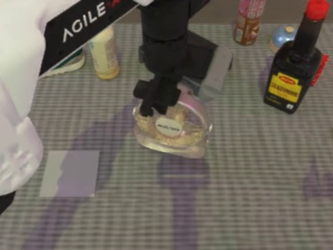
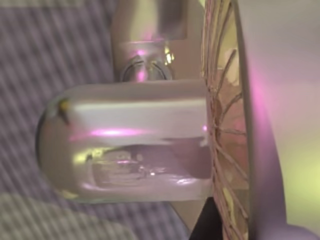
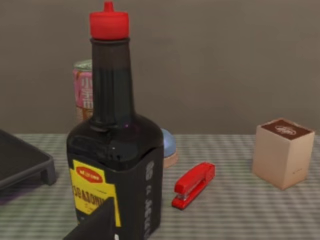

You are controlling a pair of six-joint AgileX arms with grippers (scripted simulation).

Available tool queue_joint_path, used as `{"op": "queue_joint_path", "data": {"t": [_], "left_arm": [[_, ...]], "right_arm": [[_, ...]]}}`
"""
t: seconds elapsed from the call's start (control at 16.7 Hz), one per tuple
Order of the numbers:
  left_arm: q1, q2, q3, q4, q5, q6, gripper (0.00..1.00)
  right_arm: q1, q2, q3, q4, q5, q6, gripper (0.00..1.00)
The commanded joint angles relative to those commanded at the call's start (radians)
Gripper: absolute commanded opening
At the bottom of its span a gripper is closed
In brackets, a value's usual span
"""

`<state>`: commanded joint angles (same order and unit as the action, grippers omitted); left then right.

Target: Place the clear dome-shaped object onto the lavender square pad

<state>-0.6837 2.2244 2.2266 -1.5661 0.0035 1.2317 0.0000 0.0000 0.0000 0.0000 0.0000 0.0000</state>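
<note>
Top view: the left gripper [image 1: 156,96] hangs directly over the clear dome-shaped object [image 1: 174,130], which it holds above the middle of the table [image 1: 250,177]. Its dark fingers reach down onto the dome's upper far side and clamp it. The left wrist view is filled by the dome's clear wall and rounded knob [image 2: 125,142], so the camera sits very close to the object; no finger surface is plainly visible there.

The lavender square pad [image 1: 70,173] lies flat toward the table's left edge, well apart from the dome and nearer the viewer, with bare cloth between the 2.

The step in hand appears to be carrying the gripped dome to the pad. To do it well, the grasp should be firm on a solid feature such as the knob or rim, since the smooth curved shell is likely to slip. A level carry left and a centred descent onto the pad follow.

The cream bottle [image 1: 105,52] and the dark grey tray [image 1: 208,65] stand just behind the dome. The dark sauce bottle [image 1: 292,67] stands at right. The right arm is parked beside it; only a dark fragment of it shows in its wrist view, and its finger state cannot be told.
</note>
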Motion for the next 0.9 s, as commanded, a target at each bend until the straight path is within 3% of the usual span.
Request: {"op": "queue_joint_path", "data": {"t": [0.3, 0.9], "left_arm": [[0.04, -0.064, -0.072, 0.024, 0.0, 0.014, 0.0], [0.37, -0.497, -0.688, 0.176, 0.008, 0.12, 0.0]], "right_arm": [[0.0, 0.0, 0.0, 0.0, 0.0, 0.0, 1.0], [0.0, 0.0, 0.0, 0.0, 0.0, 0.0, 1.0]]}}
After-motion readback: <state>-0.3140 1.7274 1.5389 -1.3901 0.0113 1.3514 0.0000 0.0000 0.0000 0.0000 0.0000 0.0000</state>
